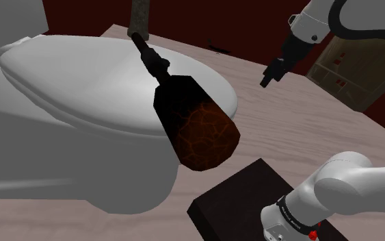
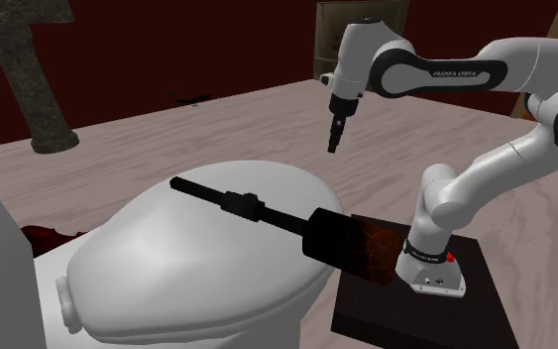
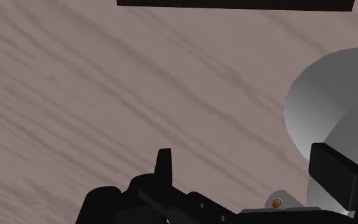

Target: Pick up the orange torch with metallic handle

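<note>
Pale wood-grain surface (image 3: 107, 83) spreads open beneath the pincer (image 1: 269, 80). The white toilet (image 1: 81, 103) bulks to one side of it, rim apart. The orange-veined torch (image 1: 196, 127) lies across the toilet's lid, head overhanging the edge, well apart from the pincer, whose fingers stand spread and empty.

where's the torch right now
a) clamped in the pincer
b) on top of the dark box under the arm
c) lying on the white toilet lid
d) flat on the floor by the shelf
c: the torch lies with its dark handle across the white toilet lid and its orange head jutting past the rim, while the pincer hangs over the floor, apart from it.
</note>
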{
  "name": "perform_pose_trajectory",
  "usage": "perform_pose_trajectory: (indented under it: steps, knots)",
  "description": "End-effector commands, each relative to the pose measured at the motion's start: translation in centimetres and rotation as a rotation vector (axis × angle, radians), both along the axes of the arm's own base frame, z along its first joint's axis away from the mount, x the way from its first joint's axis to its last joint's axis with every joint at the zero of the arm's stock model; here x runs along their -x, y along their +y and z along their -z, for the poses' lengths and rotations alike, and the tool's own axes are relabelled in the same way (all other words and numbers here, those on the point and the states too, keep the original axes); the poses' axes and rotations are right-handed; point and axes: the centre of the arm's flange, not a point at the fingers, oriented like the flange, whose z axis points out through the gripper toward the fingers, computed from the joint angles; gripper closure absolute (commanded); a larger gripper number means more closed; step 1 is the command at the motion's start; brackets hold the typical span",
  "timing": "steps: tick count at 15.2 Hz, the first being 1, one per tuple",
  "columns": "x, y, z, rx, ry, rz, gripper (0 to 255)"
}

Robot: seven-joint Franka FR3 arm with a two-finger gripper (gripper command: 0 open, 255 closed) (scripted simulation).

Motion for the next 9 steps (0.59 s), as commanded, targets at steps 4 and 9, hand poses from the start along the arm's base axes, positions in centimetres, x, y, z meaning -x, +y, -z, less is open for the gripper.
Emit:
perform_pose_trajectory:
  steps: [4, 9]
  knots:
    - [-0.3, 3.9, -0.4, -0.009, 0.003, 0.025, 0]
    - [-0.9, 10.2, -1.2, -0.024, 0.007, 0.066, 0]
